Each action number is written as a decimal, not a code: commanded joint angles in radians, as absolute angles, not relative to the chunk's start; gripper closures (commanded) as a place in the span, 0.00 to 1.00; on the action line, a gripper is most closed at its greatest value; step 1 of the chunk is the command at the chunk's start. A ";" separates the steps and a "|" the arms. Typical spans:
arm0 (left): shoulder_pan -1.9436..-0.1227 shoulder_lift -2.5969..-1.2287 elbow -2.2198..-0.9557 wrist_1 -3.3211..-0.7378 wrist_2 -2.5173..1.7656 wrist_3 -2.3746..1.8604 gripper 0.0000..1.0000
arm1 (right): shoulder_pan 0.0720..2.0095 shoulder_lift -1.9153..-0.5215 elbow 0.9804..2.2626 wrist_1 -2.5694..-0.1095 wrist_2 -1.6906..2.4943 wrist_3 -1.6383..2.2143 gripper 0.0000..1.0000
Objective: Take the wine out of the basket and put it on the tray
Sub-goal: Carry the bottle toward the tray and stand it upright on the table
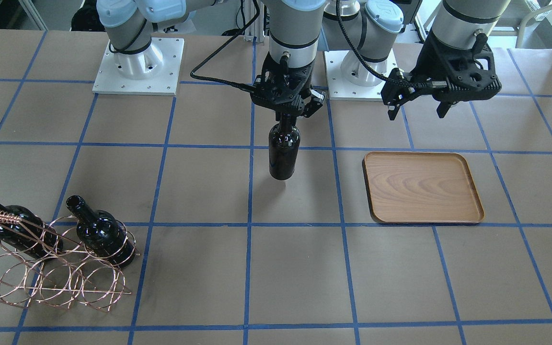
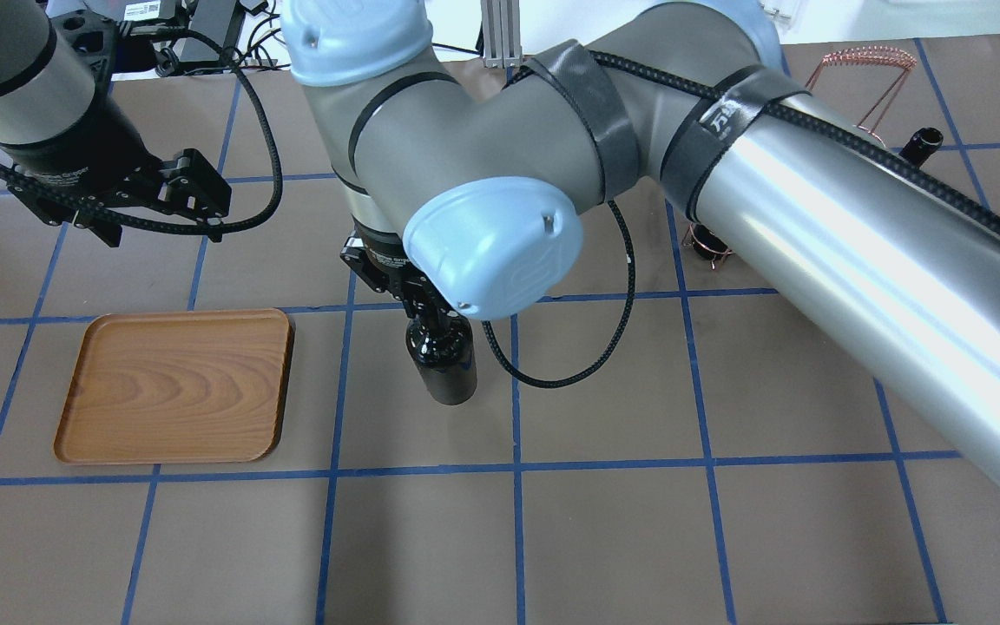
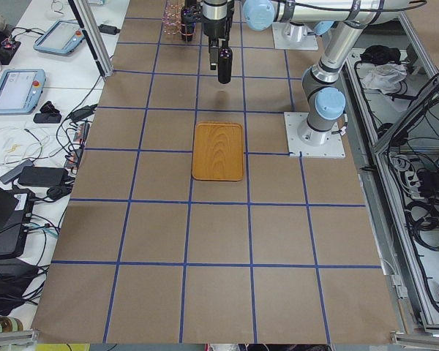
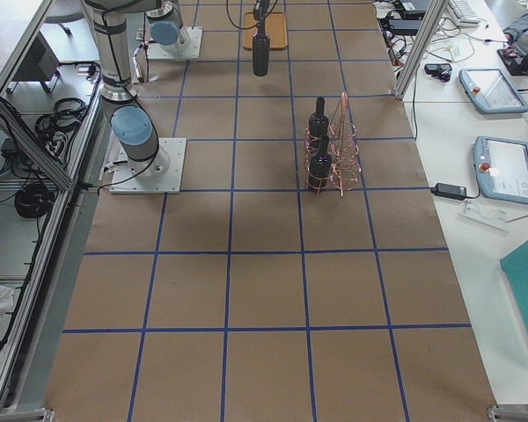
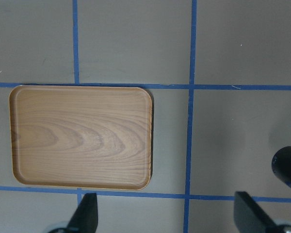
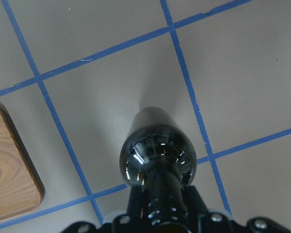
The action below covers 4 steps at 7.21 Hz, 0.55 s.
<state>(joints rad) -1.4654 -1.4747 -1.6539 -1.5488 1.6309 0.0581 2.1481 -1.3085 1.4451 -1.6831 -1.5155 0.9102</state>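
In the exterior front-facing view, the right end effector [image 1: 286, 111] was clamped on the neck of the wine [image 1: 284, 154]. The bottle hung upright and appeared to be clear of the desk [image 1: 209, 268], between the basket [image 1: 55, 280] and the tray [image 1: 422, 188] and nearer the tray. Two other bottles [image 1: 103, 235] leaned in the basket's rings. The left end effector [image 1: 416, 114] hovered behind the tray with its fingers apart and nothing between them. In the overhead exterior view, the wine hung just beside the tray's edge, not over it. The exterior left and exterior right views agreed: the bottle was vertical, and nothing lay on the tray. In the left wrist-mounted view, both fingertips stood well apart at the lower edge, with the whole tray beneath. In the right wrist-mounted view, the fingers were closed on the neck above the glossy shoulder, and one tray corner showed at the left edge. Handling judgement: the bottle is rigid glass, probably heavy for its width, smooth enough to slip, and breakable on impact. The neck, just under the lip, is the soundest place to hold it. Because it is tall and narrow, it should be lowered gently and squarely onto the tray floor, clear of the raised rim, or it may topple.
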 commanded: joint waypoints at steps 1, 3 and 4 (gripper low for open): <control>-1.457 -1.474 -1.654 -1.551 1.632 0.057 0.00 | 2.152 -1.304 1.480 -1.716 -1.514 0.948 0.94; -1.457 -1.474 -1.655 -1.549 1.634 0.057 0.00 | 2.155 -1.302 1.483 -1.715 -1.514 0.966 0.91; -1.456 -1.473 -1.655 -1.549 1.632 0.055 0.00 | 2.167 -1.301 1.492 -1.715 -1.519 0.971 0.90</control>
<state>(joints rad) -1.4570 -1.4735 -1.6544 -1.5498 1.6328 0.0565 2.1570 -1.3024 1.4842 -1.7146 -1.5150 0.9609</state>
